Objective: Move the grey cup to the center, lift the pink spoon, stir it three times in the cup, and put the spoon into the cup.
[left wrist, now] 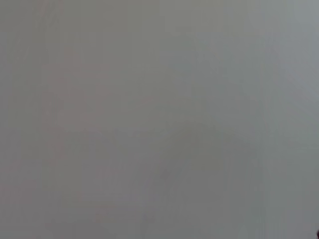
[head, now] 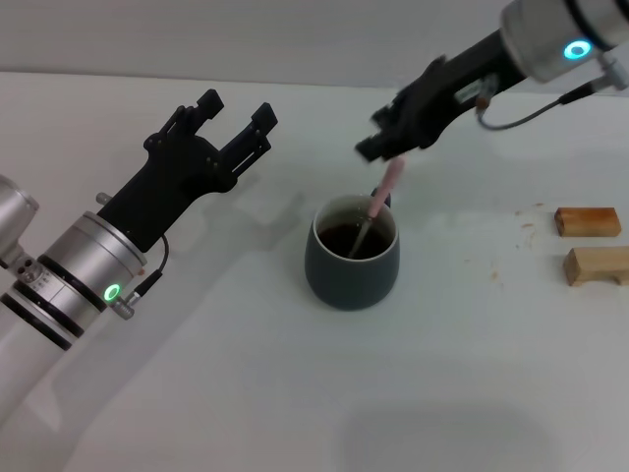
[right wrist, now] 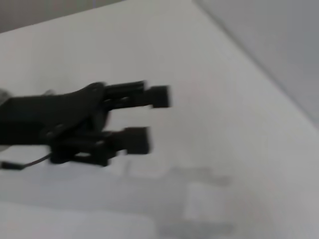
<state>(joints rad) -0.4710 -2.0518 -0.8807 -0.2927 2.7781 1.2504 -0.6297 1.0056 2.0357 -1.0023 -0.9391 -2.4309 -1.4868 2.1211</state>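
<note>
Right tool is letting go of the pink spoon, bowl dipped in the grey cup mid-desk. Spoon's light, slim, probably slippery, so pinch the handle top. Left tool hangs apart, idle.

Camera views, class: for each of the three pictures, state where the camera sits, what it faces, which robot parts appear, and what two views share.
Head view: high on the robot, looking down at the table; left gripper open, right gripper letting go of the pink spoon in the grey cup.
Left wrist view: only blank grey surface; no robot part.
Right wrist view: faces across the table to the left gripper.
Shared: head and right wrist views both show the left gripper.
</note>
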